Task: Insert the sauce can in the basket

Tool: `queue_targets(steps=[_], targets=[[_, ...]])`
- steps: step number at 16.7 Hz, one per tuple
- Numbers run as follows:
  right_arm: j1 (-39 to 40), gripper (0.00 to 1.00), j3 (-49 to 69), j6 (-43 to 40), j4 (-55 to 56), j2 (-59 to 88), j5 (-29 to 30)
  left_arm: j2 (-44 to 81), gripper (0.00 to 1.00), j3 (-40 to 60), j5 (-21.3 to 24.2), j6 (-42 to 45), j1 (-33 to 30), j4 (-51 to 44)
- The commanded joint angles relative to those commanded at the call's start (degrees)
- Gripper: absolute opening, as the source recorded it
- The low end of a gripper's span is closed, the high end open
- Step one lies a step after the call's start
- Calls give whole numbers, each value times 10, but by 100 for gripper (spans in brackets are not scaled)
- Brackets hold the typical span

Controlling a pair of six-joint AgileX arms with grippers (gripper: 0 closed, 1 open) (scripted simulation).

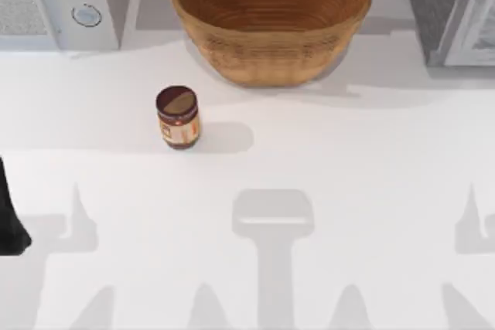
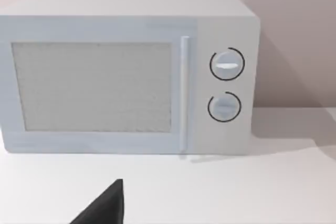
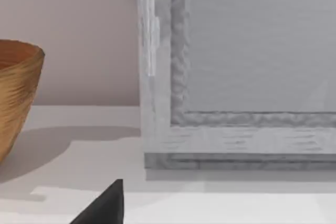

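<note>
Nearest the top camera is the bare white tabletop (image 1: 371, 160), crossed by grey shadows. At its left edge pokes in a dark black bit of the left arm (image 1: 9, 218); its gripper's jaw state — can't tell. In each wrist view a black finger tip juts up from the lower edge: left gripper finger (image 2: 107, 205), right gripper finger (image 3: 107, 205); whether the right pair is apart or together, can't tell either.

Count: 1 sauce can, 1 basket, 2 appliances.

The small sauce can (image 1: 178, 117) w/ dark brown round lid, dark red body and yellow-orange label stands upright on the table, left of centre, to the right of the left arm piece and well apart from it (nothing touching it). The large round tan-brown woven wicker basket (image 1: 271, 21) sits at the back centre, near the can but not touching, up and to the right of it; its edge shows in the right wrist view (image 3: 18, 98).

Back left: a pale grey-white boxy microwave (image 2: 126, 72) w/ 2 round knobs (image 2: 227, 64). Back right: a grey boxy appliance (image 1: 452, 9) w/ framed door.
</note>
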Motion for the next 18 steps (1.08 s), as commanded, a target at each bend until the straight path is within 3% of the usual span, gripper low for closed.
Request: queue_targets(steps=[4,8,12,18], targets=[[0,100,0,0,0,0,0,16,100,5,7,0,2,6],[0,100,0,0,0,0,0,115,100,41,56,5,8,46],[0,100,0,0,0,0,0,284,100,107,152,16,10,117],[0,100,0,0,0,0,0,614,100,245,356,44,9,256]])
